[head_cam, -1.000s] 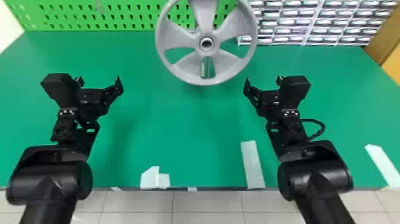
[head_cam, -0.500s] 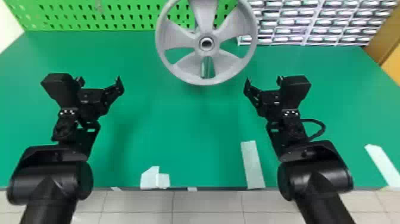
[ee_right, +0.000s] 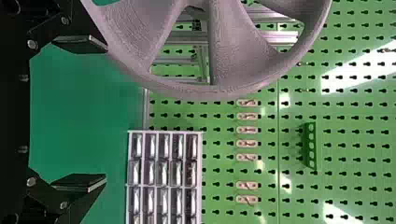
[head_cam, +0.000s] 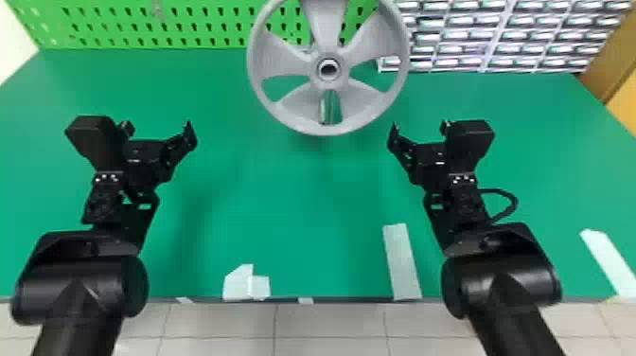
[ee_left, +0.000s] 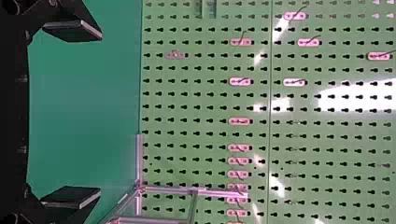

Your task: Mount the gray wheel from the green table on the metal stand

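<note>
The gray wheel [head_cam: 285, 111] is upright at the back centre of the green table [head_cam: 265, 213], its hub facing the head camera. Bars of the metal stand [ee_right: 287, 37] show behind its spokes in the right wrist view; how hub and stand meet cannot be told. My left gripper [head_cam: 158, 129] is over the table left of the wheel, open and empty. Spread fingers of that left gripper [ee_left: 74, 114] frame bare table, with stand bars [ee_left: 215, 192] beyond. My right gripper [head_cam: 419, 129], also open and empty, is just right of the wheel's lower rim. The right gripper [ee_right: 80, 113] touches nothing visible.
A green pegboard [head_cam: 142, 23] rises along the table's back edge. Behind the wheel's right side is a rack of small drawers [head_cam: 497, 47]. Pale tape strips [head_cam: 401, 260] lie near the front edge, one of them beside the right arm.
</note>
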Robot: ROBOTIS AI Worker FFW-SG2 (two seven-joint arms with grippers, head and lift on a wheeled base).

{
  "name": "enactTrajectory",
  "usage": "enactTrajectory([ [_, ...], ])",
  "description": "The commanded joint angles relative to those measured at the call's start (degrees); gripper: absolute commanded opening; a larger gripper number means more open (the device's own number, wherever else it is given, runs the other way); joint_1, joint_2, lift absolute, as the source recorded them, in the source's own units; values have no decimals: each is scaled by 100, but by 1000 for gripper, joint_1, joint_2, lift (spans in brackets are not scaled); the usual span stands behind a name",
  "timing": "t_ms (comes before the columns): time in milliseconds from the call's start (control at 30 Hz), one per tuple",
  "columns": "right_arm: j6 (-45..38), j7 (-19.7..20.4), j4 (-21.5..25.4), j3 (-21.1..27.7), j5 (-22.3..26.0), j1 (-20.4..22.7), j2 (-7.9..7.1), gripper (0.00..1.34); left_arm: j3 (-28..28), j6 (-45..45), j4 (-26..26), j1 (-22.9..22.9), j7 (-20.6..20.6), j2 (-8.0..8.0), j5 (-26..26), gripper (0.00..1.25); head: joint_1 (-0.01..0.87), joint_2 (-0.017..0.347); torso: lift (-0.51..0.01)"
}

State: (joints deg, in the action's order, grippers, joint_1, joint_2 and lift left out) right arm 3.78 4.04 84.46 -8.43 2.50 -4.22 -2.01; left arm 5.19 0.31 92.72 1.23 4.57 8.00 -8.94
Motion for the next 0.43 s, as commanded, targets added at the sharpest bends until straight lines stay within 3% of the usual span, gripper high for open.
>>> enactTrajectory([
  [0,0,0,0,0,5,0,8,1037,0,-14,0,-9,0,0,-2,1132,867,52,-100],
  [400,0,0,0,26,5,0,26,1037,-9,-31,0,-17,0,0,-20,1132,867,52,-100],
])
